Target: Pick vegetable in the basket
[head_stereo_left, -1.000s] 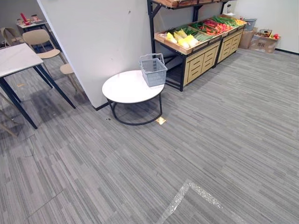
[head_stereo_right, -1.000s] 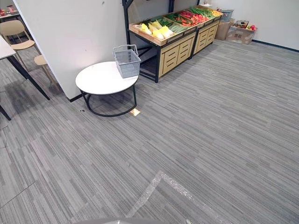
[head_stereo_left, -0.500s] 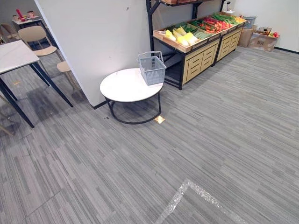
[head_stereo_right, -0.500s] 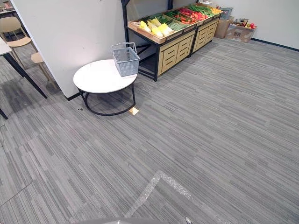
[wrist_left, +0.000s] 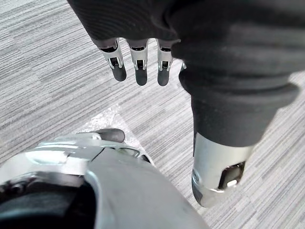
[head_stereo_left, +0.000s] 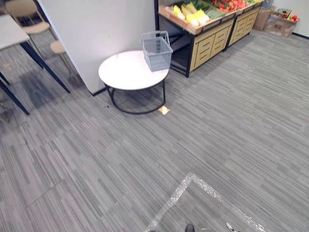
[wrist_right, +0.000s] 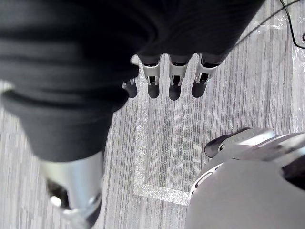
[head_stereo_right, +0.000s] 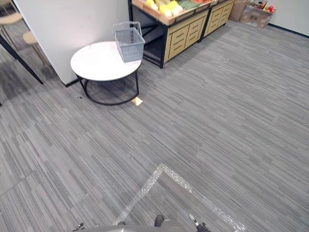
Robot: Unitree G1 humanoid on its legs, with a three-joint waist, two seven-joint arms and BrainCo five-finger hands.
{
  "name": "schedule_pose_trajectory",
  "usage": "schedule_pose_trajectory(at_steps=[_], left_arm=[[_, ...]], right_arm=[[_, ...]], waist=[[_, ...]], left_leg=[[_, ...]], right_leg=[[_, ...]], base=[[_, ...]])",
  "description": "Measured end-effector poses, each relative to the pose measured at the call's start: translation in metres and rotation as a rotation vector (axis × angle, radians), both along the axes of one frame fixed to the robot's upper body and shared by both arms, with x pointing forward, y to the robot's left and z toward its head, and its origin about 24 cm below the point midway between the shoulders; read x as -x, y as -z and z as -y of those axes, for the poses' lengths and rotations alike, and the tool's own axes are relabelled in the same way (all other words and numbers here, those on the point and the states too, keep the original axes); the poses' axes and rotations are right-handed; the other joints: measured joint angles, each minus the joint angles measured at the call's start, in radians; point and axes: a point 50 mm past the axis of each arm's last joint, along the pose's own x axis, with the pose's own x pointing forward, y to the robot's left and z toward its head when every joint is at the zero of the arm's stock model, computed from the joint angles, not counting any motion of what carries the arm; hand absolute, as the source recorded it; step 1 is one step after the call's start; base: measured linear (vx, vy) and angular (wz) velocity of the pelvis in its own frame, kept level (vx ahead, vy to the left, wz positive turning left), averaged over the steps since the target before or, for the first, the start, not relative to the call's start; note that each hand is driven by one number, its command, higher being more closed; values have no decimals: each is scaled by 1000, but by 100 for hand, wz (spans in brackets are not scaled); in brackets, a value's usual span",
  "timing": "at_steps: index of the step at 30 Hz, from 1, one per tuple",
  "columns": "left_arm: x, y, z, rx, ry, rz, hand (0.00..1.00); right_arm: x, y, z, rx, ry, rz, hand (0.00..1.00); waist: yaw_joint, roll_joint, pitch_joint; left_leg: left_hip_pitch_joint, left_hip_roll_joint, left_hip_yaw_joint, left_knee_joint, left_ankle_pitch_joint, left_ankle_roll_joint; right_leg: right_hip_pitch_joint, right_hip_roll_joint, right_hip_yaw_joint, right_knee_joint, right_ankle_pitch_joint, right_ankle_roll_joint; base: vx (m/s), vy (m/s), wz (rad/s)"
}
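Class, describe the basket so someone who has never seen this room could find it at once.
Start at the big white wall; a low round white table with black legs stands at its corner. The basket sits on the table's edge nearest the wooden vegetable stand. It is grey open plastic mesh, and the only thing on the tabletop.

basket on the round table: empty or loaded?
Empty, apparently: the basket stands upright at the edge of the round table, its open top showing only grey mesh inside. The vegetables lie on the stand behind.
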Motion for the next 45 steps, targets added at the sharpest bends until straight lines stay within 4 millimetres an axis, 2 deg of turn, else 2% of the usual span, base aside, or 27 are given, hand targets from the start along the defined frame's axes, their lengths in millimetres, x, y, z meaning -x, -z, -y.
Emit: schedule_pose_trajectory(at_steps=[2, 3, 4, 6, 8, 10, 11, 12, 15, 16, 18, 20, 21, 23, 24, 26, 27, 29, 32, 34, 36, 38, 39, 40, 41, 42, 45], left_arm=[[-8, -3, -4, -5, -51, 48, 0], [-10, -2, 2, 15, -97, 68, 0], [-9, -2, 4, 22, -121, 72, 0], [-9, -2, 6, 28, -134, 84, 0], [-9, -2, 8, 38, -137, 85, 0], [-4, -1, 9, 42, -140, 69, 0], [0, 0, 10, 45, -144, 58, 0], [7, 1, 15, 55, -153, 42, 0], [18, 3, 20, 68, -168, 18, 0], [25, 2, 14, 53, -173, 2, 0], [34, 1, 0, 18, -164, -21, 0], [28, 0, -1, 14, -139, -11, 0], [24, 0, -2, 11, -125, -5, 0], [23, -1, -4, 5, -74, -17, 0], [20, -1, -6, -3, -34, -16, 0], [11, -2, -5, -5, 8, -4, 0], [3, -2, -4, -3, 26, 12, 0], [-2, -2, -3, -4, 33, 22, 0], [-11, -2, 0, 9, 6, 42, 0], [-16, -2, 7, 30, -31, 63, 0], [-18, -1, 13, 52, -87, 82, 0], [-19, -1, 13, 57, -132, 97, 0], [-19, -1, 18, 72, -155, 102, 0], [-20, 0, 20, 81, -163, 108, 0], [-19, 0, 26, 98, -180, 113, 0], [-19, 1, 28, 103, -191, 116, 0], [-22, -1, 25, 106, -204, 135, 0]], right_arm=[[0, 0, -1, 1, -17, 0, 0], [0, 0, 0, 7, -18, 3, 0], [3, 0, 2, 15, -17, 1, 0], [4, -1, 3, 26, -36, 2, 0], [-3, -2, 5, 32, -30, 20, 0], [-14, -4, 5, 34, -36, 43, 0], [-16, -4, 5, 35, -37, 48, 0], [-17, -5, 7, 43, -41, 56, 0], [-20, -6, 8, 52, -50, 64, 0], [-15, -4, 2, 35, -42, 47, 0], [-10, 0, -16, -23, -15, 33, 0], [-11, 1, -19, -39, -14, 42, 0], [-11, 0, -17, -33, -10, 41, 0], [-7, 0, -11, -21, 4, 29, 0], [-5, 1, -11, -19, -1, 27, 0], [-11, -1, -9, -12, -16, 55, 0], [-15, -3, -5, -1, -29, 79, 0], [-19, -5, -3, 9, -26, 97, 0], [-23, -7, 2, 21, -14, 117, 0], [-23, -8, 7, 36, -12, 121, 0], [-23, -10, 10, 49, -10, 134, 0], [-20, -10, 8, 48, -17, 134, 0], [-18, -10, 12, 58, -19, 131, 0], [-17, -11, 12, 60, -20, 131, 0], [-19, -12, 16, 69, -23, 138, 0], [-20, -12, 17, 72, -25, 140, 0], [-25, -12, 17, 72, -38, 141, 0]], waist=[[4, -10, 15], [7, 3, 25], [12, 20, 33], [19, 13, 39], [19, 12, 34], [26, 13, 34], [26, 16, 33], [28, 33, 27], [49, 59, 15], [57, 20, -10], [53, -35, -83], [52, -35, -96], [52, -36, -96], [45, -40, -91], [29, -36, -82], [11, -29, -68], [5, -20, -62], [-9, -17, -57], [-20, -4, -41], [-19, 23, -17], [-20, 44, -2], [-21, 36, 1], [-18, 43, 6], [-14, 48, 4], [-8, 64, 1], [-4, 69, -2], [-11, 85, -6]], left_leg=[[-154, 71, -10, 354, 3, 16], [-215, 127, -11, 536, 45, 75], [-243, 156, -14, 631, 90, 92], [-301, 156, -39, 726, 91, 87], [-369, 107, -60, 629, 42, 69], [-387, 40, -59, 354, 54, 61], [-383, 25, -59, 259, 78, 57], [-380, 9, -57, 32, 154, 45], [-394, 31, -57, -115, 220, 42], [-401, 8, -42, -49, 316, 70], [-424, -46, -5, -5, 257, 127], [-396, -60, 21, 30, 216, 186], [-374, -68, 23, 30, 198, 190], [-237, -104, 26, -20, 130, 186], [-157, -123, 22, -40, 97, 189], [-46, -132, 17, -60, 48, 189], [37, -133, 14, -90, 18, 181], [110, -134, 3, -114, -20, 180], [173, -128, -23, -127, -60, 160], [210, -113, -42, -130, -92, 133], [264, -87, -67, -159, -127, 81], [307, -62, -76, -165, -156, 35], [340, -30, -79, -154, -158, 19], [343, -13, -80, -137, -142, -3], [340, 22, -83, -97, -96, -19], [332, 38, -91, -64, -68, -23], [136, 137, -186, 375, 166, -6]], right_leg=[[27, 4, -9, -4, -7, -11], [66, 19, -15, -4, -18, -21], [96, 25, -15, -3, -31, -26], [134, 15, -10, -3, -55, -28], [145, -5, -6, -22, -63, -21], [150, -35, 18, -45, -69, -5], [160, -43, 21, -55, -71, 3], [185, -46, 38, -77, -85, 34], [247, -54, 73, -97, -139, 92], [278, -107, 87, -106, -162, 117], [229, -177, 119, -45, -129, 132], [174, -193, 184, 95, -16, 117], [156, -196, 196, 154, 27, 116], [66, -226, 195, 460, 231, 149], [-12, -260, 178, 685, 281, 163], [-126, -286, 117, 920, 228, 119], [-204, -285, 51, 984, 150, 87], [-272, -279, -48, 916, 49, 71], [-328, -259, -170, 605, 24, 65], [-331, -218, -181, 309, 64, 89], [-333, -177, -141, -28, 182, 106], [-329, -169, -101, -91, 203, 112], [-338, -157, -99, -8, 299, 84], [-355, -155, -100, 58, 298, 79], [-372, -138, -108, 150, 224, 33], [-367, -128, -115, 170, 198, 21], [-248, -82, -169, 135, 111, 3]], base=[[42, -165, 6], [85, -96, 8], [137, -26, 6], [167, 2, 7], [243, 35, 4], [304, 93, -26], [337, 131, -30], [307, 137, -25], [504, 300, -45], [539, 356, -56], [592, 277, -24], [670, 307, -11], [618, 310, -12], [566, 286, -4], [487, 247, 7], [508, 218, 0], [468, 160, -4], [387, 67, 11], [464, -50, 32], [542, -109, 28], [631, -153, 39], [684, -236, 50], [709, -289, 41], [693, -340, 22], [563, -322, 9], [860, -525, 6], [640, -340, 24]])
